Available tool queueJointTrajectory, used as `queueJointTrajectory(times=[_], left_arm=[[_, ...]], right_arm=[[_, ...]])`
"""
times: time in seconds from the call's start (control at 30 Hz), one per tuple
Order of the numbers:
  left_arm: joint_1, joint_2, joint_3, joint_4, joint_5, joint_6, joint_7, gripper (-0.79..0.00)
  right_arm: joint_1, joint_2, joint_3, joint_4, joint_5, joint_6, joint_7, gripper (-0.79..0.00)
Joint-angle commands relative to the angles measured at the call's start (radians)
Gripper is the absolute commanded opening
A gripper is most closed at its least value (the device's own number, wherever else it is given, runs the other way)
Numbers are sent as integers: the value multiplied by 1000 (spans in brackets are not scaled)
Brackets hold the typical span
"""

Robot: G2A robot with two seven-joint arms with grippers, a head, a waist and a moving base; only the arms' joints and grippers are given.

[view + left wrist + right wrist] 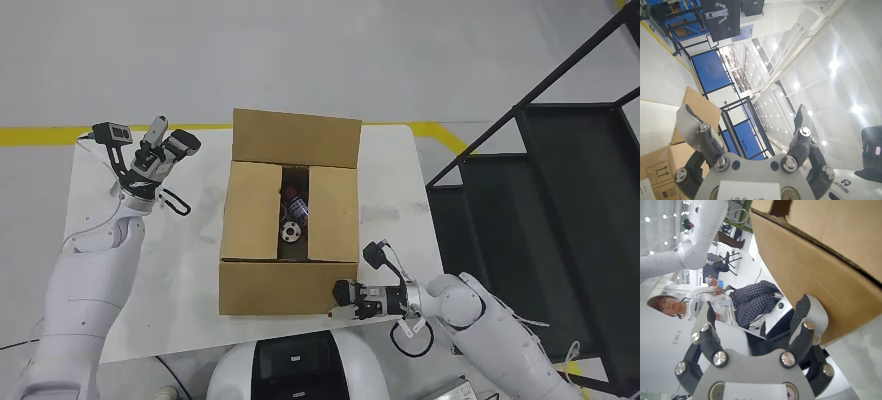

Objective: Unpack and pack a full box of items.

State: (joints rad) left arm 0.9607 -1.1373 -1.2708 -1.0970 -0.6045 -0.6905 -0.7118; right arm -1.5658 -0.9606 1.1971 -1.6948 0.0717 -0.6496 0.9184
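Top view: open box (252, 210) mid table (185, 290) w/ dark bottle (297, 208) inside, left gripper (165, 140) well off to its side, right gripper (340, 297) at box's near corner, left wrist view: jaws wide apart, empty, right wrist view: jaws apart, finger (815, 311) just by box wall.

Left gripper (168, 136) is held raised at the far left, fingers spread wide. Right gripper (338, 300) is moving low, pointed leftward, fingers parted.
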Motion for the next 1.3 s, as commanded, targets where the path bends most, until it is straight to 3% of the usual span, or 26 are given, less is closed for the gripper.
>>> queueJointTrajectory(times=[0.0, 0.17, 0.33, 0.63, 0.77, 0.93, 1.27], left_arm=[[8, 0, -2, -16, 5, 12, 16, 0], [36, 2, -20, -70, -12, 38, 7, 0], [49, 16, -58, -86, -41, 88, -136, 0], [58, 65, -154, -87, -116, 315, -631, 0], [58, 83, -178, -88, -132, 414, -823, 0], [78, 112, -143, -149, -126, 496, -824, 0], [78, 112, -143, -149, -126, 496, -824, 0]], right_arm=[[-7, 9, 35, -38, 106, 19, 47, 0], [11, 25, 114, -104, 232, 122, 106, 0], [105, 15, 78, -112, 198, 280, 34, 0], [314, -49, -209, -67, 23, 537, -128, 0], [378, -82, -310, -19, -8, 596, -204, 0], [403, -96, -345, 3, -11, 613, -237, 0], [403, -96, -345, 3, -11, 613, -237, 0]])
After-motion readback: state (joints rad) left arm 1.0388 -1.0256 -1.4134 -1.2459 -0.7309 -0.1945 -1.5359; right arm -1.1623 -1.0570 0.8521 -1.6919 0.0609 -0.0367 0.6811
